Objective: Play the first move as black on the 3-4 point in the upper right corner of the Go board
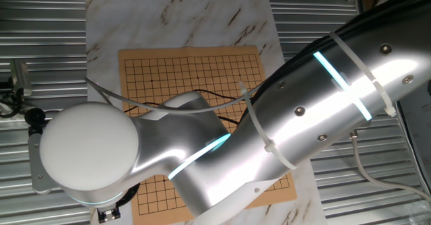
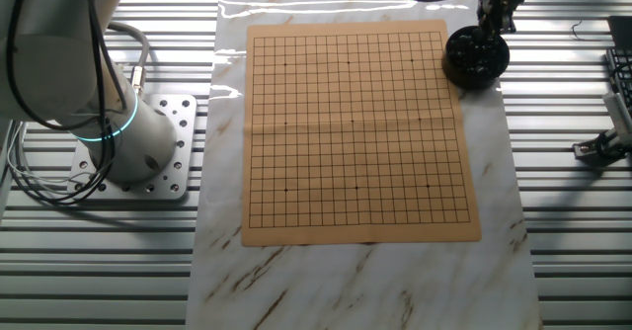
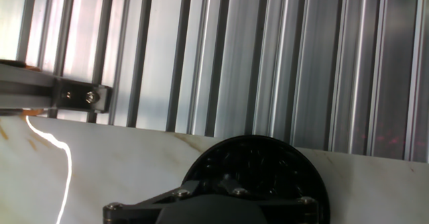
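Observation:
The round black bowl stands on the marble sheet just past the board's far right corner. It holds several glossy black stones, seen from above in the hand view. My gripper hangs right over the bowl, its tips at about rim height. In the hand view only its dark body shows at the bottom edge, covering the bowl's near side; the fingertips are hidden, so I cannot tell whether they are open or hold a stone. The tan Go board has no stones on it that I can see.
The arm's base stands on a plate left of the board. In one fixed view the arm covers much of the board. Ribbed metal table surrounds the marble sheet. A clamp lies at the right.

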Available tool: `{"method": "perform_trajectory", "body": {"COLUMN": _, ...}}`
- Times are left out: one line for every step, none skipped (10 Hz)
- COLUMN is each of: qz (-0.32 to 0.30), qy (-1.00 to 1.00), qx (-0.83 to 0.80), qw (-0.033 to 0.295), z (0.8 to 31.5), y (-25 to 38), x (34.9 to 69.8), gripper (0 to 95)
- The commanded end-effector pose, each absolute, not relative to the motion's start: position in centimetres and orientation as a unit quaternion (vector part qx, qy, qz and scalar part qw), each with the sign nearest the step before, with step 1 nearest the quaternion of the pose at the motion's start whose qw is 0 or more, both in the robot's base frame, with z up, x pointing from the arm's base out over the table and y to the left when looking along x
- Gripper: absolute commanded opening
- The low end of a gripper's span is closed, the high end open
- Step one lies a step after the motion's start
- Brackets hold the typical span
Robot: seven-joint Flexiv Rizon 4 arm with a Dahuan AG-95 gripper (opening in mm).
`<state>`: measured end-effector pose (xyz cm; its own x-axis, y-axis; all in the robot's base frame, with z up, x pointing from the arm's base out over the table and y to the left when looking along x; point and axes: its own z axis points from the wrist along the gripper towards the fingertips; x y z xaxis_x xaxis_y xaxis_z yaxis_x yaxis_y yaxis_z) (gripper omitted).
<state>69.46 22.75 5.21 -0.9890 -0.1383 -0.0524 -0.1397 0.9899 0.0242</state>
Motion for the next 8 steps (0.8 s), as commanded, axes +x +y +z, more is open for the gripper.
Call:
{"method": "perform_trajectory", "body": {"qz": 0.014, "qy": 0.997, "qx": -0.068, "qw": 0.026, "z": 5.35, "y": 22.78, "x": 69.49, "gripper": 0.0}}
{"method": "perform_trajectory", "body": {"qz": 0.015, "qy": 0.997, "qx": -0.069, "qw": 0.026, "z": 5.37, "y": 22.77, "x": 69.53, "gripper": 0.0}}
{"method": "perform_trajectory", "body": {"qz": 0.013, "qy": 0.997, "qx": -0.072, "qw": 0.027, "z": 5.48, "y": 22.71, "x": 69.68, "gripper": 0.0}}
{"method": "perform_trajectory", "body": {"qz": 0.013, "qy": 0.997, "qx": -0.075, "qw": 0.025, "z": 5.60, "y": 22.63, "x": 69.82, "gripper": 0.0}}
{"method": "perform_trajectory", "body": {"qz": 0.013, "qy": 0.997, "qx": -0.079, "qw": 0.024, "z": 5.73, "y": 22.55, "x": 69.95, "gripper": 19.0}}
{"method": "perform_trajectory", "body": {"qz": 0.011, "qy": 0.996, "qx": -0.080, "qw": 0.024, "z": 5.89, "y": 22.44, "x": 70.11, "gripper": 19.0}}
{"method": "perform_trajectory", "body": {"qz": 0.012, "qy": 0.997, "qx": -0.079, "qw": 0.024, "z": 5.97, "y": 22.40, "x": 70.27, "gripper": 19.0}}
{"method": "perform_trajectory", "body": {"qz": 0.009, "qy": 0.997, "qx": -0.078, "qw": 0.024, "z": 6.01, "y": 22.34, "x": 70.47, "gripper": 19.0}}
